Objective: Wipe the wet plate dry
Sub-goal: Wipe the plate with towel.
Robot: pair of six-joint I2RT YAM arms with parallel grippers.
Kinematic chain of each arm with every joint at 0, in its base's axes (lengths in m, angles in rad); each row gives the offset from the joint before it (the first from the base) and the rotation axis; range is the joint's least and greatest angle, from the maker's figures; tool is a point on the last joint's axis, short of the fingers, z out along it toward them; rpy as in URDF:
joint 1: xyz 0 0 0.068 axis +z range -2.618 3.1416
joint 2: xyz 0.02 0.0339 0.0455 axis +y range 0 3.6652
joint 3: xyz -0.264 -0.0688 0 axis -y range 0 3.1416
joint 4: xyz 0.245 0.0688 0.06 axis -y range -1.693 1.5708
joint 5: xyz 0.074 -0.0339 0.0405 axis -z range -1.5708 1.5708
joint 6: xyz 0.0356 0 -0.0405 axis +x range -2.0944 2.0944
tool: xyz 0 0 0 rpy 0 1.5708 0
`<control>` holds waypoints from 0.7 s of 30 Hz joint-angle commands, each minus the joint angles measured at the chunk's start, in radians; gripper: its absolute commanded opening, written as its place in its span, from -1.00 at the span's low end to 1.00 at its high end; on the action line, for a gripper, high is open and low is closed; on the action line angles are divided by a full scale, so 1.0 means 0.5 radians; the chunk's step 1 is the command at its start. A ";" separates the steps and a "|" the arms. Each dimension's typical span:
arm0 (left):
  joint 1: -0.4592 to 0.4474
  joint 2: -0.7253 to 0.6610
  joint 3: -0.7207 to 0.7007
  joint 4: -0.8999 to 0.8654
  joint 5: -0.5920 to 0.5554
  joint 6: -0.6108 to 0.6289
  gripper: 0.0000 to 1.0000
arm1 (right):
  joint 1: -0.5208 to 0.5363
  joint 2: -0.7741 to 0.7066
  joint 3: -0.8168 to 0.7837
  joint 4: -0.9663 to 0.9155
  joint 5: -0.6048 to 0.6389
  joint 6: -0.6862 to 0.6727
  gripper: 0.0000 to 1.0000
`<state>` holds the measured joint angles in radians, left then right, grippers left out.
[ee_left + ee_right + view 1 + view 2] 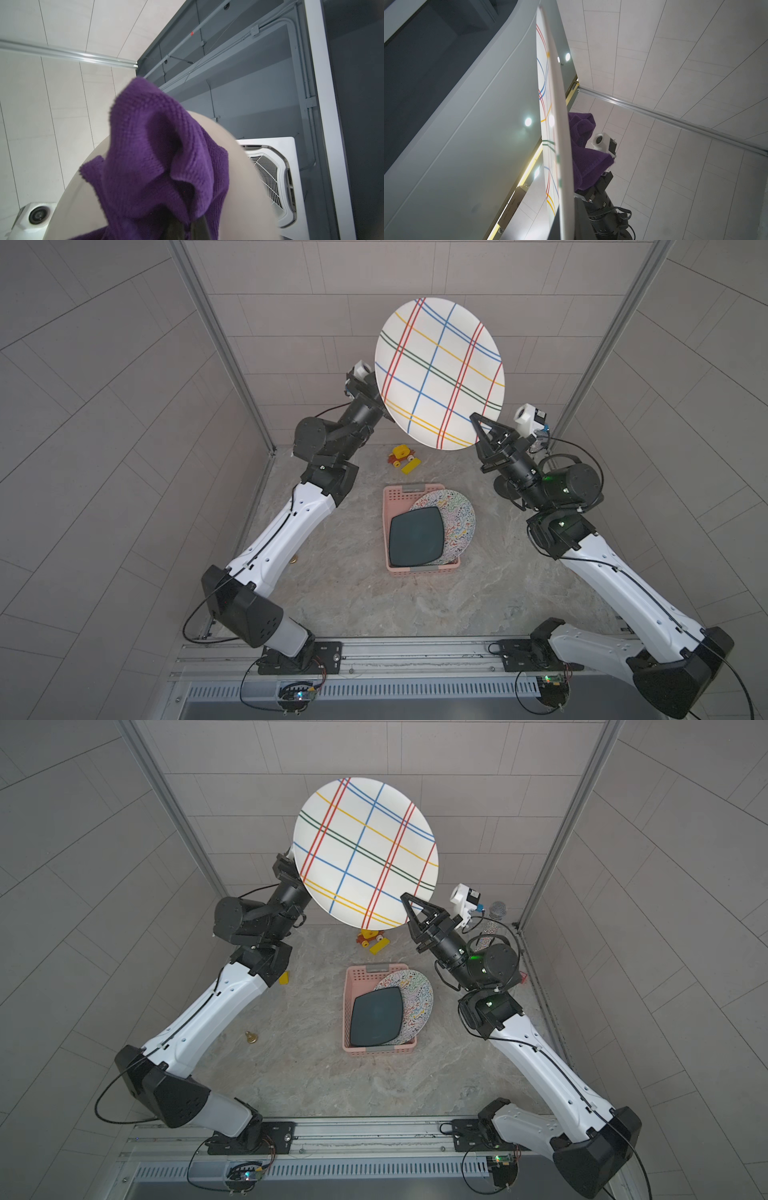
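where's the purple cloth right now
Hidden behind the striped plate in both top views; the wrist views show the purple cloth bunched in the left gripper against the plate's plain back, while the right gripper holds the rim.

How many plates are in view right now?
3. The striped plate is held up in the air by the right gripper. The dark plate lies on the squiggle plate in the basket. Others could hide beneath them.
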<state>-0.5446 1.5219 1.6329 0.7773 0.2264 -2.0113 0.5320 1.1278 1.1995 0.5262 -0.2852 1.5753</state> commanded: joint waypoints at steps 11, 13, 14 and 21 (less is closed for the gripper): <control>-0.123 -0.603 0.318 -2.482 0.093 2.529 -1.00 | -0.765 -0.399 0.204 -1.481 0.321 -0.694 -1.00; -0.100 -0.674 0.197 -2.781 -0.182 2.882 -1.00 | -0.773 -0.617 0.077 -1.966 0.728 -0.819 -1.00; -0.087 -0.723 0.095 -2.827 -0.267 2.983 -1.00 | -0.780 -0.712 -0.003 -2.139 0.895 -0.828 -1.00; -0.039 -0.890 -0.310 -2.849 -0.293 2.948 -1.00 | -0.788 -1.394 -0.502 -2.750 1.336 -0.730 -1.00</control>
<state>-0.5701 1.0355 1.5566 -0.5220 0.1154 -0.6395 0.1394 0.4885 0.9760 -0.6994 0.2565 1.2346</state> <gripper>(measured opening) 0.060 0.079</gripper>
